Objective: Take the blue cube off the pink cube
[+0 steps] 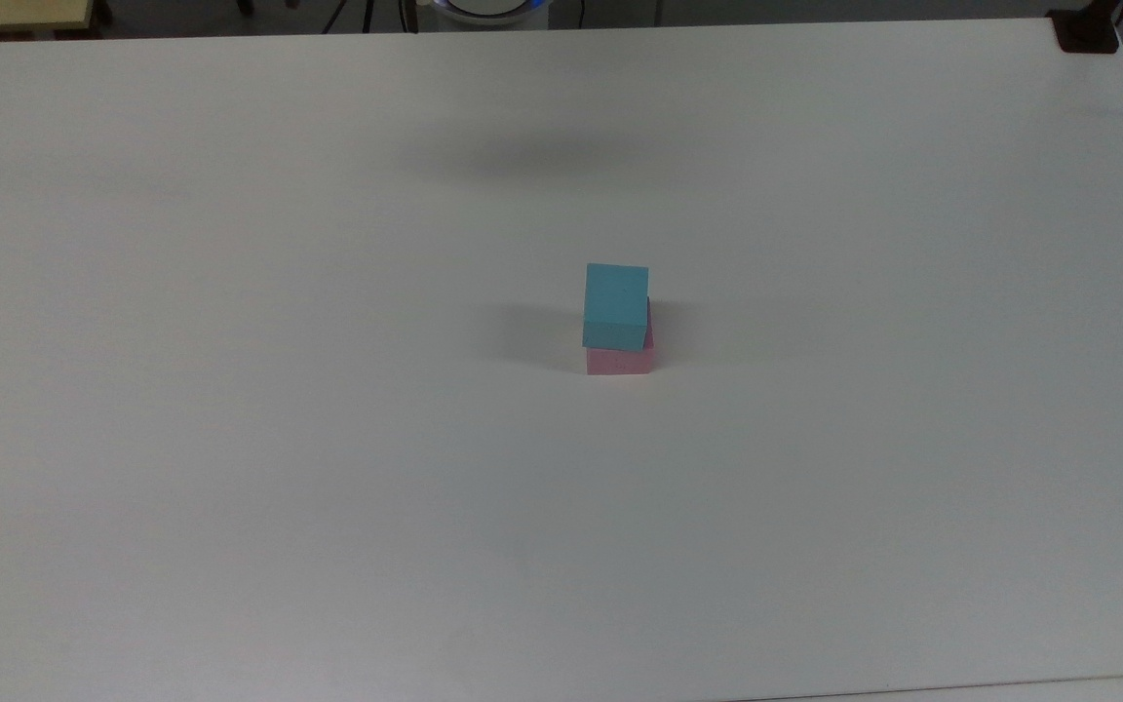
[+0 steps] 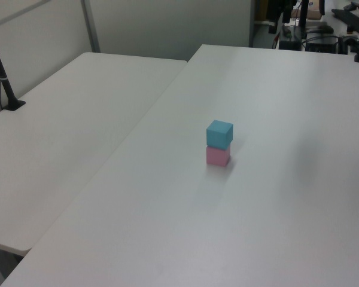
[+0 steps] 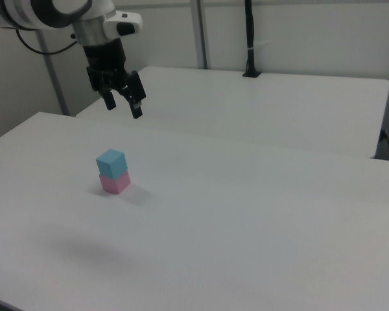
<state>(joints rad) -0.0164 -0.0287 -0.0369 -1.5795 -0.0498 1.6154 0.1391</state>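
Note:
The blue cube (image 1: 616,305) sits on top of the pink cube (image 1: 620,361) near the middle of the white table (image 1: 230,439), turned slightly askew on it. The same stack appears in the left view, blue cube (image 2: 219,133) over pink cube (image 2: 218,156), and in the right view, blue cube (image 3: 111,162) over pink cube (image 3: 115,182). In the right view my gripper (image 3: 122,107) hangs open well above the table, up and behind the stack, with nothing between its fingers.
A second white table (image 2: 66,137) adjoins along the left view's left. A black post (image 3: 249,39) is clamped to the far table in the right view. A dark clamp (image 1: 1086,34) sits at the top view's upper right corner.

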